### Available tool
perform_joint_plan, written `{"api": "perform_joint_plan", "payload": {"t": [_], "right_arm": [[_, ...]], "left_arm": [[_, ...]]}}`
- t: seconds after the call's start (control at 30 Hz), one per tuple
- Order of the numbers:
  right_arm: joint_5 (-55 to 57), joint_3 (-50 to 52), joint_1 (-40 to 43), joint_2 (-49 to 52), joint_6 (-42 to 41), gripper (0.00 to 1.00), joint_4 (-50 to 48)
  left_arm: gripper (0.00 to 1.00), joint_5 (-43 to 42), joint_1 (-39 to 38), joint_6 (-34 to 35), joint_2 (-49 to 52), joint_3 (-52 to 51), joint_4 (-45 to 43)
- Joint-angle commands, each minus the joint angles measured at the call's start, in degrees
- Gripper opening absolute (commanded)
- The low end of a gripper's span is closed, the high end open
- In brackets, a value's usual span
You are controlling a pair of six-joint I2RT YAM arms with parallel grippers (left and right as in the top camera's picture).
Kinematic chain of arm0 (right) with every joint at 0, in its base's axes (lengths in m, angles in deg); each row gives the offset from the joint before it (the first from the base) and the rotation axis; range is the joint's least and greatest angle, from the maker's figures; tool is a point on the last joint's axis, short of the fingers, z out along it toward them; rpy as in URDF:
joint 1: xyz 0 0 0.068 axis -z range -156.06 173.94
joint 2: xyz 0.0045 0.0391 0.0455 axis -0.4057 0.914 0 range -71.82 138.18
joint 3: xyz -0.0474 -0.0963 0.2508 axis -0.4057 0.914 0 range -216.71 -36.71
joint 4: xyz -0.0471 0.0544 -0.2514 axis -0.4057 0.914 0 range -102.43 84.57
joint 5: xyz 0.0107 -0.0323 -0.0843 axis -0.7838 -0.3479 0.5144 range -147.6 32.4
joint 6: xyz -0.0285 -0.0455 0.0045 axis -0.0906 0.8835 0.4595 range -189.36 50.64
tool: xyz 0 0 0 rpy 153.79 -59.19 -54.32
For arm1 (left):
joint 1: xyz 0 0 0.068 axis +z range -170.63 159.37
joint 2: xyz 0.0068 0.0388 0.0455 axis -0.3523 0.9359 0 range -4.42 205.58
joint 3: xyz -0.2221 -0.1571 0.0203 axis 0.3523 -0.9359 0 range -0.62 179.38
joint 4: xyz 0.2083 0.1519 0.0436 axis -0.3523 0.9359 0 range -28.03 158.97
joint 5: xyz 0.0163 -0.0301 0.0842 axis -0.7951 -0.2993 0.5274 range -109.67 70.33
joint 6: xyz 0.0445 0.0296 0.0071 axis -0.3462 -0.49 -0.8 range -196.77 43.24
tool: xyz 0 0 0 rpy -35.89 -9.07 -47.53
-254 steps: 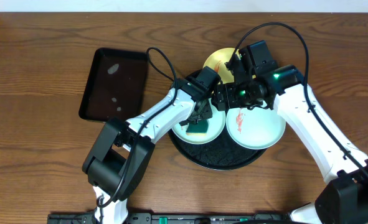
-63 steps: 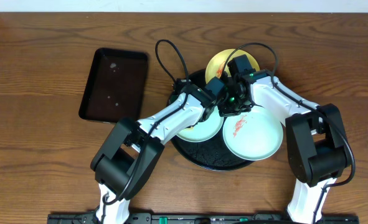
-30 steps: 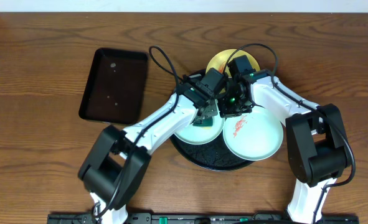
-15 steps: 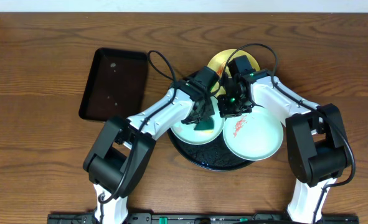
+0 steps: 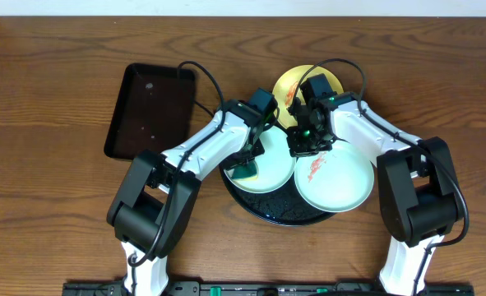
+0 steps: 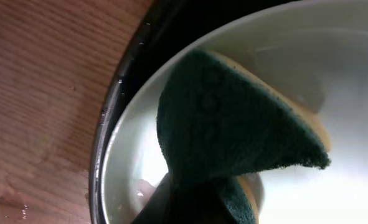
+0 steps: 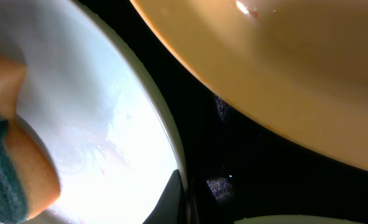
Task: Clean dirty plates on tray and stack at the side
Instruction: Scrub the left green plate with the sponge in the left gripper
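I'm pinching the green sponge (image 6: 233, 124) in my left gripper (image 5: 248, 159) on the mint-white plate (image 5: 273, 164), while my right gripper is closed at the plate's rim.

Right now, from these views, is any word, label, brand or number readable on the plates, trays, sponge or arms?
None: no text is readable in any view.
The yellow plate, the left mint plate, the round tray and the rectangular tray bear no print.
The red mark on the right mint plate is a smear, not writing.
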State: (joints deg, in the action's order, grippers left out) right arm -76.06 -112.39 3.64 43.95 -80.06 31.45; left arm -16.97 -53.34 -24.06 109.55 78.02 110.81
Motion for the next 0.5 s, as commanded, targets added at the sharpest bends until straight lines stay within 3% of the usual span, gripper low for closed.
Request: {"api": "perform_joint_plan", "payload": {"t": [0.0,0.47], "right_arm": [[5.2,0.5,0.5,0.6,0.0,0.01,0.8],[5.2,0.5,0.5,0.6,0.0,0.01,1.1]], "left_arm": [[0.07,10.3,1.8,1.8,2.8,-2.0,2.1],[0.07,13.9,1.8,2.1,-6.1,-1.8,2.0]]}}
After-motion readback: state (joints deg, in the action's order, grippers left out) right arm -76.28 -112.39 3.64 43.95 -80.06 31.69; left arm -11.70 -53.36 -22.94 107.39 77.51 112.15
